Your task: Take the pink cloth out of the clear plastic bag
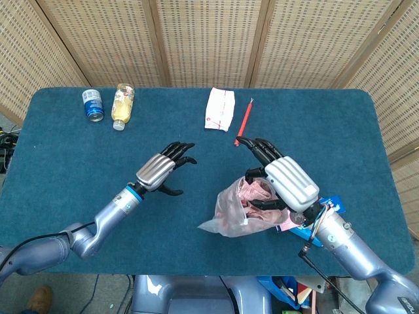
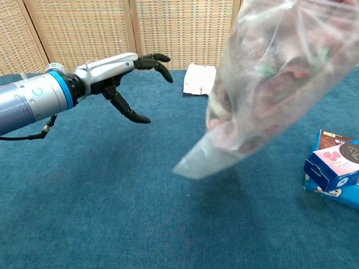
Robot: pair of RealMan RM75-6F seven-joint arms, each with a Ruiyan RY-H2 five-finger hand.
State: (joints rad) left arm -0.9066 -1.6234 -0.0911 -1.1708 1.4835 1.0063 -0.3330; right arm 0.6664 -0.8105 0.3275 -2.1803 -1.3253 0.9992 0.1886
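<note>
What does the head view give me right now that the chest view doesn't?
Head only: the right hand gripping the bag's mouth, the red pen, the can and the bottle.
Chest only: the bag's lower corner hanging clear above the table.
Both: the left hand, fingers spread and empty, the bag with the pink cloth inside, the white packet, and the blue box.

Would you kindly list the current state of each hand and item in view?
left hand: empty, fingers apart, off the bag
right hand: gripping the bag's mouth
clear plastic bag: lifted off the table, hanging
pink cloth: still inside the bag
bottle: lying on its side
can: lying on its side
red pen: lying flat
</note>
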